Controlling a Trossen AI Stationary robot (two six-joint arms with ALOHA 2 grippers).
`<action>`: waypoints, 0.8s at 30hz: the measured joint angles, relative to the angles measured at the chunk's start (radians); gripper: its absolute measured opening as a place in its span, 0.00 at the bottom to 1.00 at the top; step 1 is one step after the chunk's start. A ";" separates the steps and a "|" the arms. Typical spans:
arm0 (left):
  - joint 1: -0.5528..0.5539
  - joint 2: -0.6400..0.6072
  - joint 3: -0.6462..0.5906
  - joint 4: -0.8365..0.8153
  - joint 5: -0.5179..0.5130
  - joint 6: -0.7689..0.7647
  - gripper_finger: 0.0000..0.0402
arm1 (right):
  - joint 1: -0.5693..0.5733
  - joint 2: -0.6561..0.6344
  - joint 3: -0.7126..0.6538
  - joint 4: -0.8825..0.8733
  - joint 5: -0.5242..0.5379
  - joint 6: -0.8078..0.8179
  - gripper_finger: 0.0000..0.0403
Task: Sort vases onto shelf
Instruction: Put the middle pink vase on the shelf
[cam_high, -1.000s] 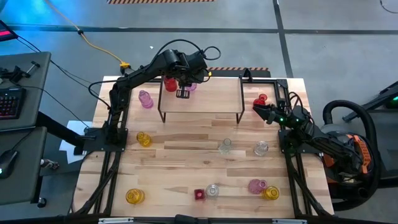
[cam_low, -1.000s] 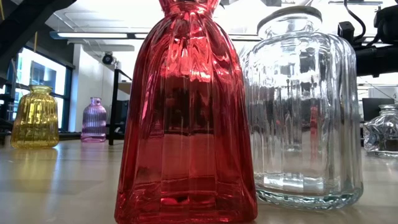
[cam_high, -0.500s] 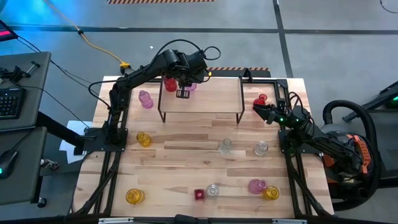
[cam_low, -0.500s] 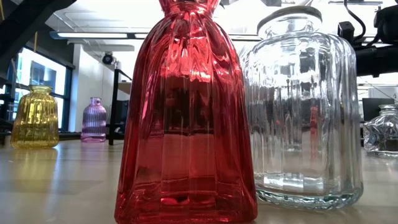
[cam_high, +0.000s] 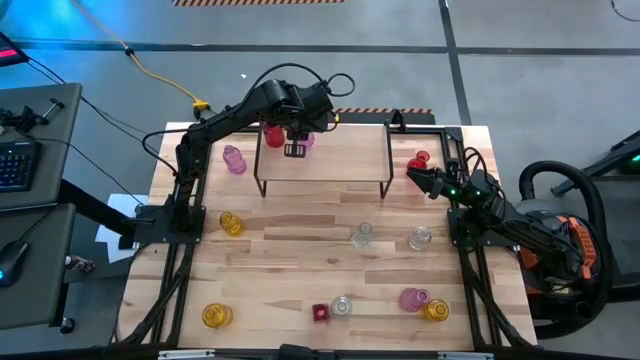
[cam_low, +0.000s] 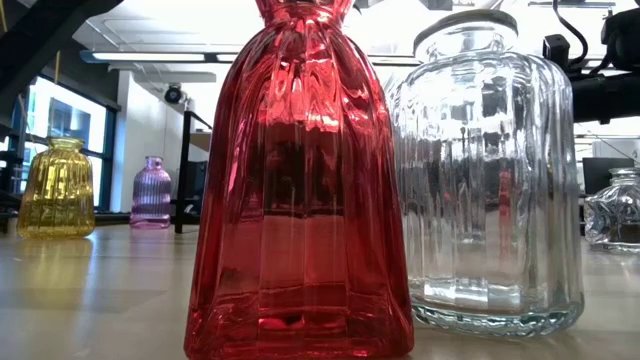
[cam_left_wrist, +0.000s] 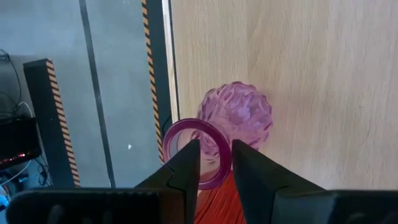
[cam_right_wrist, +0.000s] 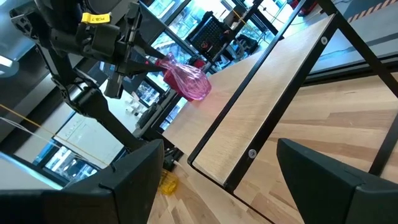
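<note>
The shelf (cam_high: 330, 160) stands at the table's far middle, with a red vase (cam_high: 274, 135) near its far left corner. Beside it a pink vase (cam_left_wrist: 239, 112) stands upright, its base on the plank (cam_left_wrist: 298, 74); the right wrist view shows this vase (cam_right_wrist: 186, 79) too. My left gripper (cam_left_wrist: 216, 163) hovers over it, pointing steeply down. It is open, one finger (cam_left_wrist: 186, 168) over the mouth and the other (cam_left_wrist: 249, 174) outside the rim (cam_left_wrist: 214, 146). My right gripper (cam_high: 410, 174) waits open at the table's right edge.
Loose vases stand on the table: pink (cam_high: 234, 160) left of the shelf, red (cam_high: 419, 160) by my right gripper, yellow (cam_high: 231, 223), and two clear ones (cam_high: 363, 235) (cam_high: 420, 238). Several more line the near edge, among them a red one (cam_low: 300, 180) and a clear one (cam_low: 490, 170).
</note>
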 joint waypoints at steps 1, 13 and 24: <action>0.000 0.000 0.000 0.001 0.000 -0.005 0.22 | 0.000 0.000 0.000 0.000 0.000 0.000 0.75; -0.006 0.000 0.000 0.042 0.000 -0.013 0.22 | 0.000 0.000 0.000 0.000 0.000 0.002 0.75; -0.008 0.000 0.000 0.063 0.001 -0.024 0.22 | 0.000 0.000 0.000 0.000 0.000 0.001 0.75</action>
